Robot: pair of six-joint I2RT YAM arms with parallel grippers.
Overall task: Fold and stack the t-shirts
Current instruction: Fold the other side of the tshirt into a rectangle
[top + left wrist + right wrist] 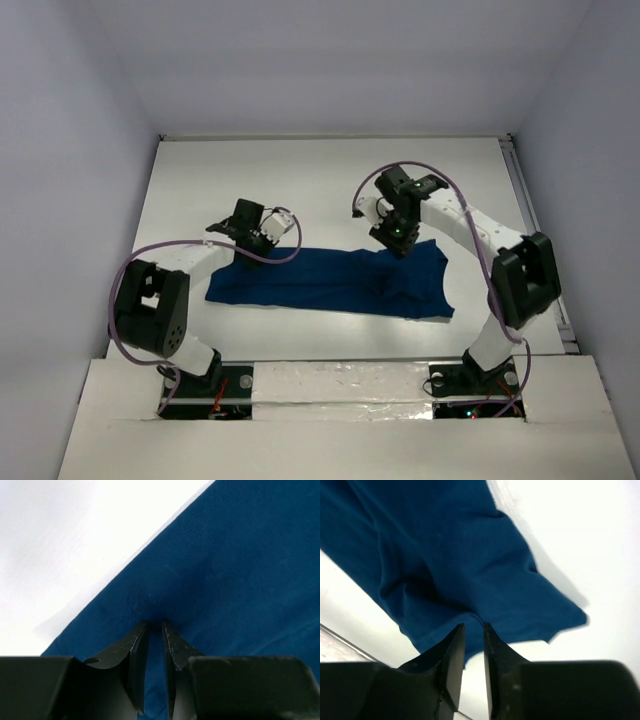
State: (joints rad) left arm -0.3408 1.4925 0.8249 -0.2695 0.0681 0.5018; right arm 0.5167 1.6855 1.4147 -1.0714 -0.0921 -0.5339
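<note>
A dark navy t-shirt (330,282) lies as a long folded band across the table in front of the arm bases; its chest print is hidden. My left gripper (245,247) is at the band's far left edge. In the left wrist view its jaws (155,622) are nearly closed and pinch a ridge of the cloth (240,570). My right gripper (400,248) is at the far edge near the right end. In the right wrist view it (474,626) is closing over a fold of the shirt (445,555), which casts a shadow on the table.
The white table (300,180) stretches behind the shirt to the back wall. A metal rail (540,240) runs along the right edge. The padded front ledge (340,385) holds both arm bases.
</note>
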